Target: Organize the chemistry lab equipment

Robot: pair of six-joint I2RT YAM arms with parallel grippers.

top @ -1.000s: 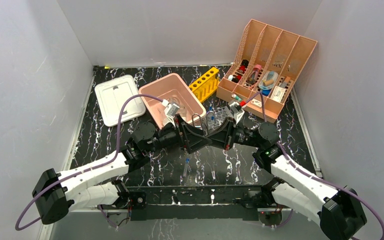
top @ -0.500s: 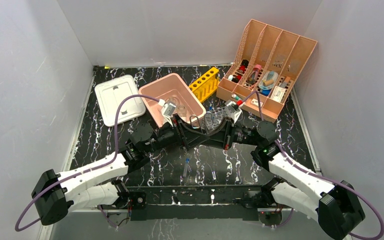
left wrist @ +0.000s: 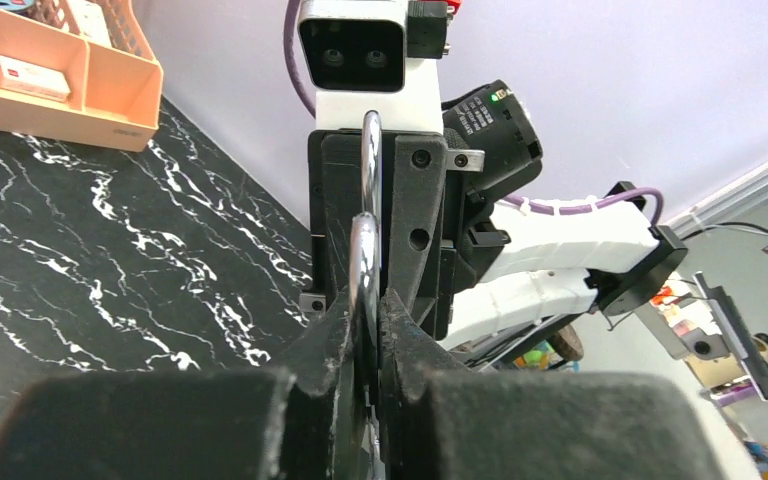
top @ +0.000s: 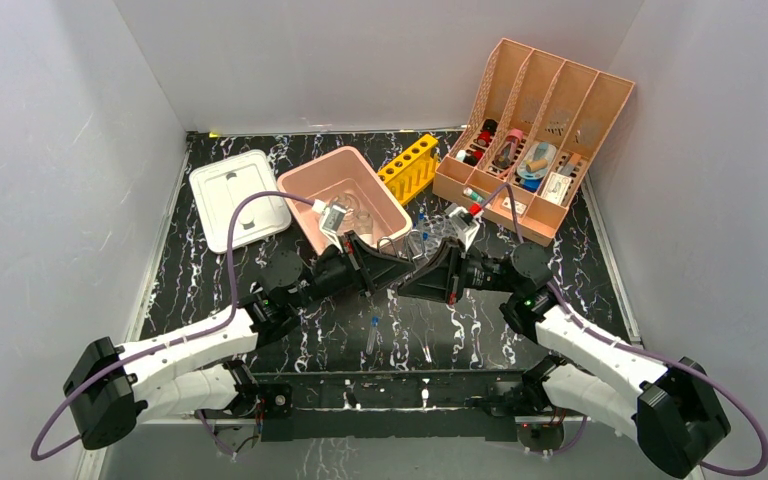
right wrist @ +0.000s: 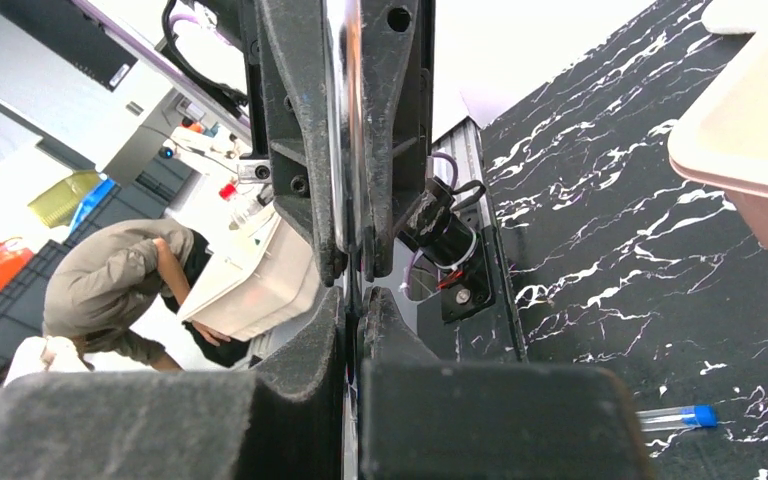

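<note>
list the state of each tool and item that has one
left tool, shut on wire tongs
right tool, shut on wire tongs
wire tongs, held off the table by both tools
pink tub, upright, open top
blue-capped tube, lying on the table

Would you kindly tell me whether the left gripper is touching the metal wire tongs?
Touching. The left wrist view shows the left gripper shut on the wire tongs, with the metal loop pinched between its fingers.

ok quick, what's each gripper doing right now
left gripper: closed, holding the wire tongs
right gripper: closed, holding the same wire tongs from the other side
</note>
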